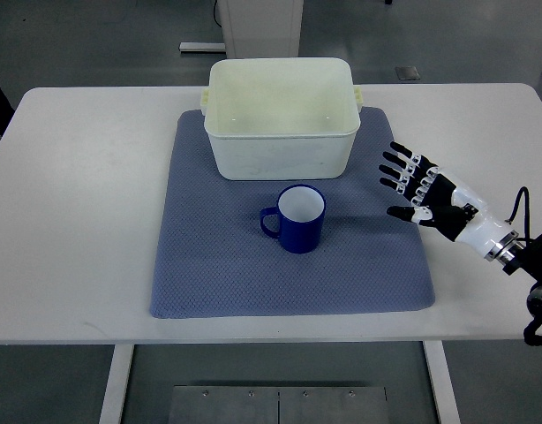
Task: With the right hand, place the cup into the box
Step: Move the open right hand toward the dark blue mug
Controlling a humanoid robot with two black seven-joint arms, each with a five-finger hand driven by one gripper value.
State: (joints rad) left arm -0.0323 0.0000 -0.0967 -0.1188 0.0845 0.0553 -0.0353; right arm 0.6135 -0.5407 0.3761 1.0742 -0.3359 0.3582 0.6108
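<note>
White table [77, 221] with a blue-grey mat [209, 265] on it, pretty tidy setup. On the mat, the blue cup [297, 219] stands upright, handle pointing left, just in front of the cream box [282, 124]. It sits to the left of the right hand [421, 190], which hovers near the mat's right edge, fingers spread, empty, touching nothing. Left arm isn't visible.

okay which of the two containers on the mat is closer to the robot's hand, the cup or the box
The white box. Its front right corner is close to the open right hand, while the blue cup sits farther away.
</note>
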